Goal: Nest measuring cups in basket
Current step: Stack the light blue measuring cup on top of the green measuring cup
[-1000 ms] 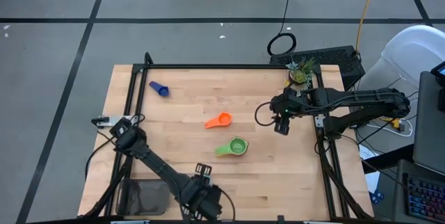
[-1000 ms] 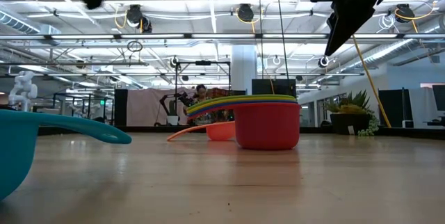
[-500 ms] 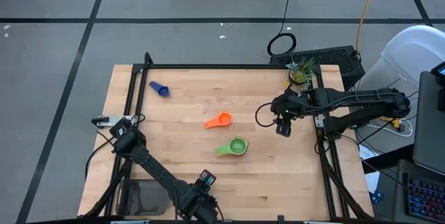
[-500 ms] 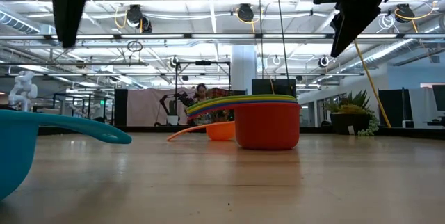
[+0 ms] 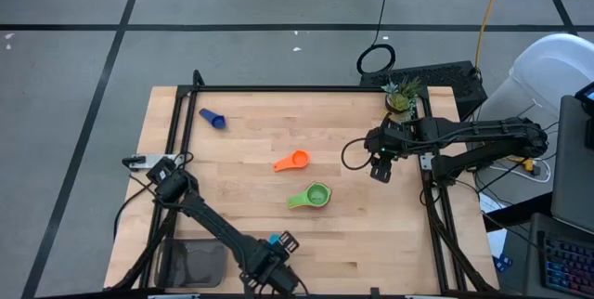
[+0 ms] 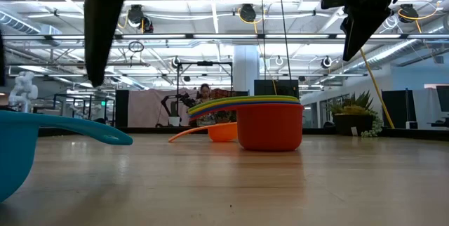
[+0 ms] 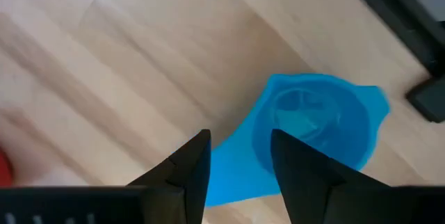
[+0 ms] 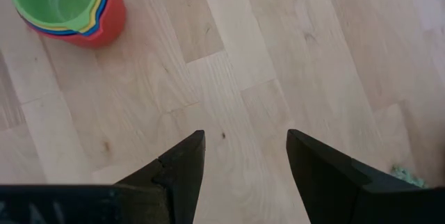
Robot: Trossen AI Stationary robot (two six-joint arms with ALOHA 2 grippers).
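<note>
The light blue cup [image 7: 316, 123] stands near the table's near edge [image 5: 275, 240], its handle [image 7: 229, 175] reaching under my left gripper [image 7: 240, 160]. That gripper is open above the handle and clear of it. A nested stack, green inside red [image 5: 313, 196], [image 8: 66, 5], stands mid-table. The orange cup [image 5: 292, 161] lies behind it. A blue cup [image 5: 213, 118] lies at the far left. The dark basket [image 5: 195, 264] sits at the near left corner. My right gripper [image 5: 380, 169] hangs open, right of the stack.
A small potted plant [image 5: 399, 100] stands at the far right corner. A black frame rail [image 5: 306, 88] runs along the table's far edge and sides. Bare wood lies between the stack and the light blue cup.
My left gripper has come down toward the light blue cup near the near edge, shifting a little to the right; its finger now reaches lower in the low view. My right gripper has drifted slightly toward the table's right edge.
</note>
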